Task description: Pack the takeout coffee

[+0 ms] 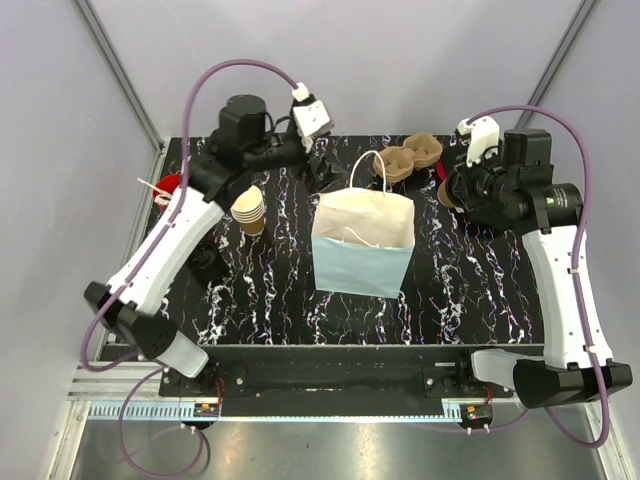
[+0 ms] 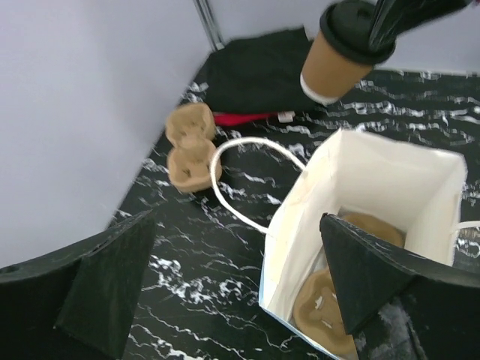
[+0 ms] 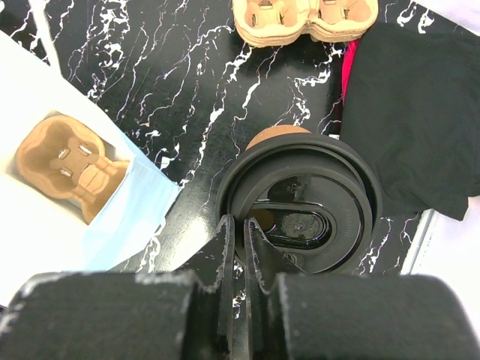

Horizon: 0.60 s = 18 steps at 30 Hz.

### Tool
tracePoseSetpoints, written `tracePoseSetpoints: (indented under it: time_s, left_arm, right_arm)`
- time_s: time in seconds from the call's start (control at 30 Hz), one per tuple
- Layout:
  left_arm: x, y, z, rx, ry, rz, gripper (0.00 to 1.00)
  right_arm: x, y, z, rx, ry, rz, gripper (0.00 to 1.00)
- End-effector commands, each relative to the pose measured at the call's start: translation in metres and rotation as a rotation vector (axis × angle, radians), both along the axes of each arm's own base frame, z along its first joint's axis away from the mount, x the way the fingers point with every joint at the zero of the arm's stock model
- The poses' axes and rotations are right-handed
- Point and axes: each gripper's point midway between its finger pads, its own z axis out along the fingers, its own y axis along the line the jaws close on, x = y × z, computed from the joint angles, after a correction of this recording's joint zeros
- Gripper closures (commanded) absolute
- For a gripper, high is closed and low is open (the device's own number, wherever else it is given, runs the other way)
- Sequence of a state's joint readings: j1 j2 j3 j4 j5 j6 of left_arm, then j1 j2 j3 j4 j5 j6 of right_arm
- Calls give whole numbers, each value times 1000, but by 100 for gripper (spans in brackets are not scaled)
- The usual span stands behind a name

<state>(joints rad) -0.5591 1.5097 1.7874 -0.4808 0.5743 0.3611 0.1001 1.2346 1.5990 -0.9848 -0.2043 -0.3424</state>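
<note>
Coffee cup (image 2: 330,67) hangs beside the bag (image 2: 375,180), its lid (image 3: 300,202) clamped in the right gripper (image 3: 238,226), left gripper (image 2: 236,289) wide apart over the bag; next it should go down into the bag, kept upright.

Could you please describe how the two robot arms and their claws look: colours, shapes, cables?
The left arm and right arm have white shell links between black joints. A mauve cable loops along each, and a small white box sits near each wrist. The left claw and right claw are matt black; the left one's fingers are wedge-shaped. I see no readable markings.
</note>
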Motion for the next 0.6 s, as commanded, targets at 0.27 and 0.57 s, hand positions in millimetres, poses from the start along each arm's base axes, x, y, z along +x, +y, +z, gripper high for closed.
tracePoseSetpoints:
  time_s: [0.27, 0.57]
  left_arm:
    - [26, -27, -81, 117, 160, -164, 1]
    - [32, -35, -114, 156, 232, -200, 6]
  right_arm:
    - [-14, 10, 26, 59, -66, 43, 100]
    - [-23, 16, 31, 81, -64, 79, 100]
